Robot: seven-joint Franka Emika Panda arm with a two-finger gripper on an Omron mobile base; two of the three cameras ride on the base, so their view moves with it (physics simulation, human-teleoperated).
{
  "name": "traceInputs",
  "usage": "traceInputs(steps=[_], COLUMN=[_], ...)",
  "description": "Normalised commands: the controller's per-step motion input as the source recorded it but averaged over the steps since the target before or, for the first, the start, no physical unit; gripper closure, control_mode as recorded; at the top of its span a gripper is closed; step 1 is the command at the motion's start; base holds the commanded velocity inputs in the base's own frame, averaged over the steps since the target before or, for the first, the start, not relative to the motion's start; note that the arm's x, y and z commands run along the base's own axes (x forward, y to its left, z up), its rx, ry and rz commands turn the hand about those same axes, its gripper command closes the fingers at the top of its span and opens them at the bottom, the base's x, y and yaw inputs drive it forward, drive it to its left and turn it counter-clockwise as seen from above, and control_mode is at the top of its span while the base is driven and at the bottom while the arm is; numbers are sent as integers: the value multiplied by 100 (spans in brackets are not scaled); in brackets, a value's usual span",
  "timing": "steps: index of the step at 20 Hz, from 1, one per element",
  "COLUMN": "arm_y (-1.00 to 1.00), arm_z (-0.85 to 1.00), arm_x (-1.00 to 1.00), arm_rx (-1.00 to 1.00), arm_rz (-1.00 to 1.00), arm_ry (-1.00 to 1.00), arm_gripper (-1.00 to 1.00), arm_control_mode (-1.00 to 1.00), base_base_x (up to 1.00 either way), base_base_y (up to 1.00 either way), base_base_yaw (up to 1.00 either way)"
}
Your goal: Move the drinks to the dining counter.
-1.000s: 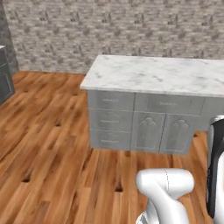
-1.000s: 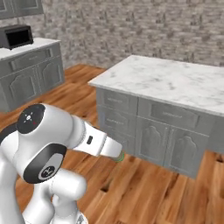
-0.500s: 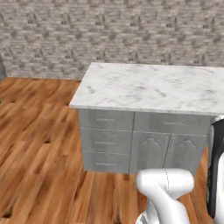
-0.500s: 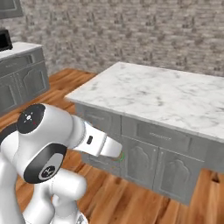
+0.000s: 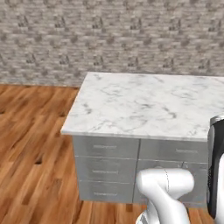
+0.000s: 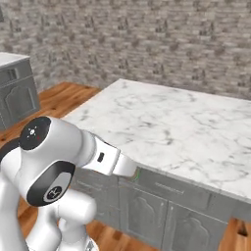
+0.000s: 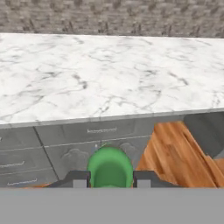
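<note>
Green glass bottle (image 7: 110, 168) sits clamped between my gripper (image 7: 109, 179) fingers, which are closed tight on its sides at six o'clock in the hand view. At twelve o'clock I see the dining counter (image 7: 105, 74), a white marble slab on grey drawer fronts (image 5: 107, 168), over the wooden floor (image 5: 30, 148).

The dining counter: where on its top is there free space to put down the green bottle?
The whole marble top of the dining counter lies bare, from its front edge above the grey drawer fronts back to the stone wall. Nowhere on it looks crowded. The gripper, shut on the green glass bottle, hangs below the front edge, before the drawers.
</note>
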Motion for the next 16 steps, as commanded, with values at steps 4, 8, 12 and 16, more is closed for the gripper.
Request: traceInputs(steps=[4, 8, 12, 16], arm_y=[0, 0, 0, 0], arm_z=[0, 0, 0, 0], arm_x=[0, 0, 0, 0], arm_rx=[0, 0, 0, 0], arm_rz=[0, 0, 0, 0], arm_ry=[0, 0, 0, 0], arm_gripper=[100, 100, 100, 100], arm_control_mode=[100, 100, 100, 100], base_base_x=[100, 97, 100, 100], base_base_y=[46, 34, 30, 31], base_base_yaw=[-7, -7, -13, -25])
